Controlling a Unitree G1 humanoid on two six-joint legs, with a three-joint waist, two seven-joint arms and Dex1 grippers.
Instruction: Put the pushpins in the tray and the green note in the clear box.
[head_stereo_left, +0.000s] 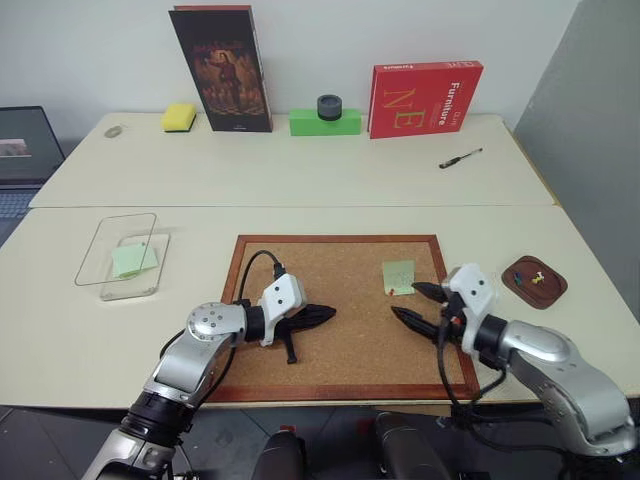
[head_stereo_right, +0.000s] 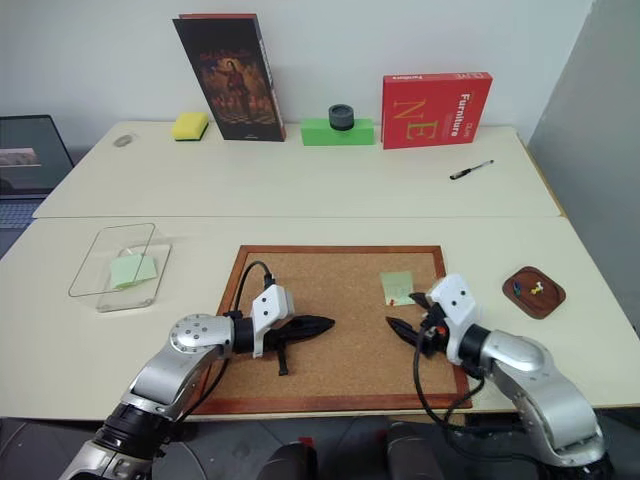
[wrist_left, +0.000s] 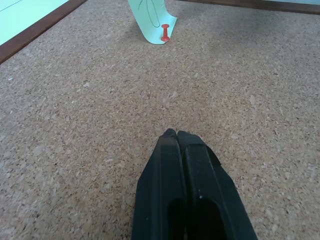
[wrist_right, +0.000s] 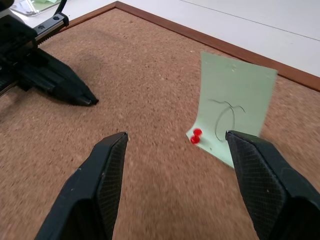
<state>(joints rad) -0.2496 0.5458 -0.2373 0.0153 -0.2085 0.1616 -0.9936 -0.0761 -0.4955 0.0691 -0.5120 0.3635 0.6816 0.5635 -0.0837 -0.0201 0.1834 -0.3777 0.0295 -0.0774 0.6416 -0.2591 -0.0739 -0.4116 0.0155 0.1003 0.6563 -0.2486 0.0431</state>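
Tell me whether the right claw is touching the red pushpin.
Apart. In the right wrist view the open right claw hangs short of the red pushpin, with bare cork between them.

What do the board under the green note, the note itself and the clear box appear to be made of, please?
The board looks like cork: a speckled, grainy tan surface in a reddish-brown, probably wooden frame. The green note looks like thin matte paper: its edge curls and it carries a pen scribble. The clear box appears to be glossy transparent plastic, since the table shows through its walls.
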